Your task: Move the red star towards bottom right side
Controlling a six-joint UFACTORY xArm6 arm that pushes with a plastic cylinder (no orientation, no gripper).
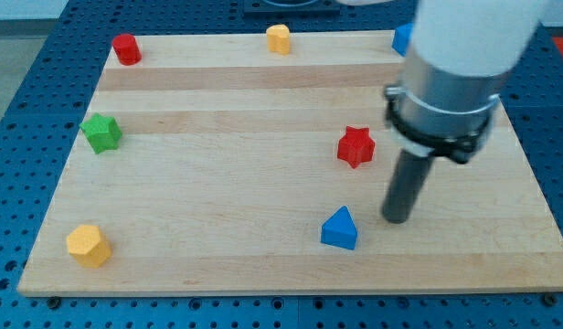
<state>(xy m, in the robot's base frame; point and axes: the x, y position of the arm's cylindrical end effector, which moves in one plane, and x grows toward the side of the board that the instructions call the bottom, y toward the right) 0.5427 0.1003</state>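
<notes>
The red star (355, 146) lies on the wooden board (227, 183), right of the middle. My tip (397, 219) touches the board below and to the right of the red star, apart from it. A blue triangular block (340, 228) lies just left of my tip, below the star. The arm's white and grey body fills the view's top right and hides part of the board there.
A red cylinder (126, 48) sits at the top left, a yellow block (279, 38) at the top middle. A blue block (403, 38) shows partly behind the arm. A green star (101, 133) is at the left, a yellow hexagon (88, 245) at the bottom left.
</notes>
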